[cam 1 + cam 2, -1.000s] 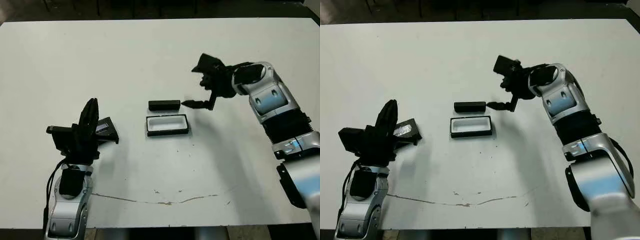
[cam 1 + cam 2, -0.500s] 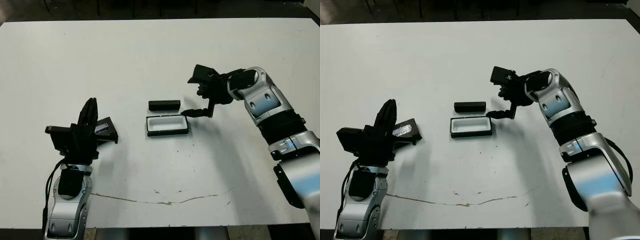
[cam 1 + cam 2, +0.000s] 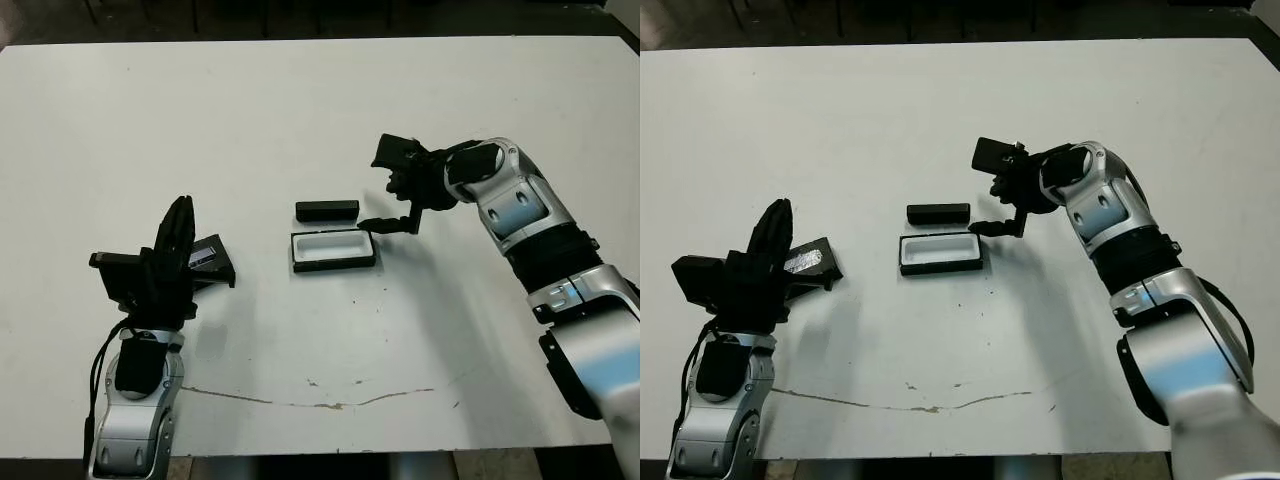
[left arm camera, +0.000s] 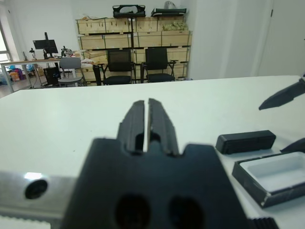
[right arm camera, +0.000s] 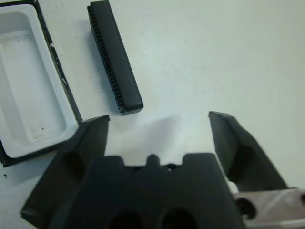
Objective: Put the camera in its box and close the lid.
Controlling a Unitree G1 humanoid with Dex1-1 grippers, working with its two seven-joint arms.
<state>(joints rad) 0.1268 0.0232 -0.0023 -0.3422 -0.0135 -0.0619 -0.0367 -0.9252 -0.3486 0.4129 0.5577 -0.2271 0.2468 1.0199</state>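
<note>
R pincer (image 5: 157,138) is spread wide, empty, hovering just above the tabletop (image 3: 320,110) at the R end of the box (image 3: 334,250). One of its fingers (image 3: 378,224) sits right by the box's R rim; whether it touches can't be told. Other finger points away, higher up.

Camera (image 3: 327,210): lies flat on the tabletop, just beyond the box from the robot's side, parallel to it, narrow gap between the two. Its near end is just ahead of the R pincer, between the spread fingers' line in the R wrist view, not gripped.

Box: open, white lining showing, nothing inside. Sits beside the R pincer's lower finger.

L pincer (image 4: 147,119): narrow, fingers pressed nearly together w/ only a thin slit, holding nothing, held level over the tabletop well apart from box and camera.

Lid (image 3: 208,260): on the tabletop just beside/behind the L pincer, tilted, grey-white label facing up, partly hidden by the L arm.
</note>
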